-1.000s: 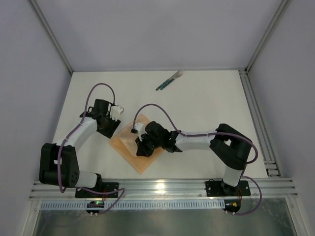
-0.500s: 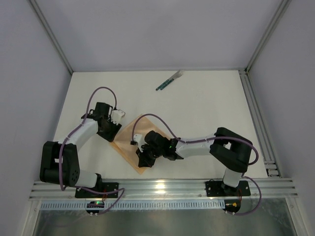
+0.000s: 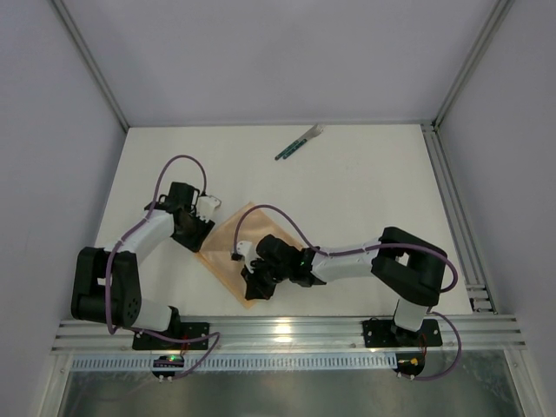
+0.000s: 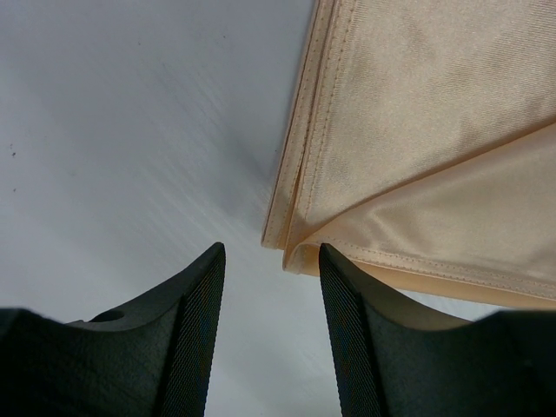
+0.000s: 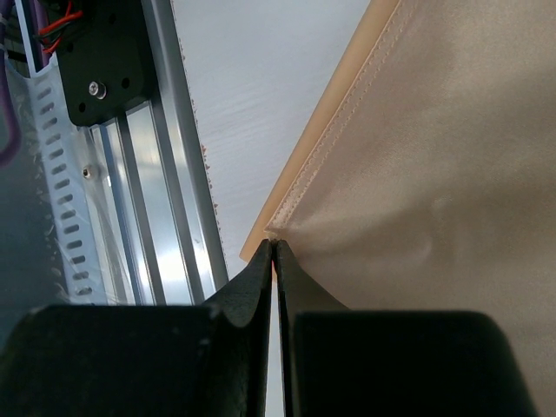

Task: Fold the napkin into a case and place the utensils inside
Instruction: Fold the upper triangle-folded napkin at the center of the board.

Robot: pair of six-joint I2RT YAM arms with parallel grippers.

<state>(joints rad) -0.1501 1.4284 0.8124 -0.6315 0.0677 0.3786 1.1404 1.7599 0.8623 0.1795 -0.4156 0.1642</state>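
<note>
Two hands are working the napkin (image 3: 229,236) near the front edge of the surface (image 3: 365,187): the right hand (image 5: 274,245) is clenching only the very tip of a corner, the left hand (image 4: 269,254) is hovering released beside another, so the cloth is risking slipping out mid-fold.

The left arm (image 3: 148,233) and right arm (image 3: 347,259) share white links, chunky black joints and black block bases at 7 and 5 o'clock. A purple cable (image 3: 180,158) loops over each. The left gripper (image 4: 269,252) has black wedge fingers (image 4: 195,339) with finely ribbed inner faces.
</note>
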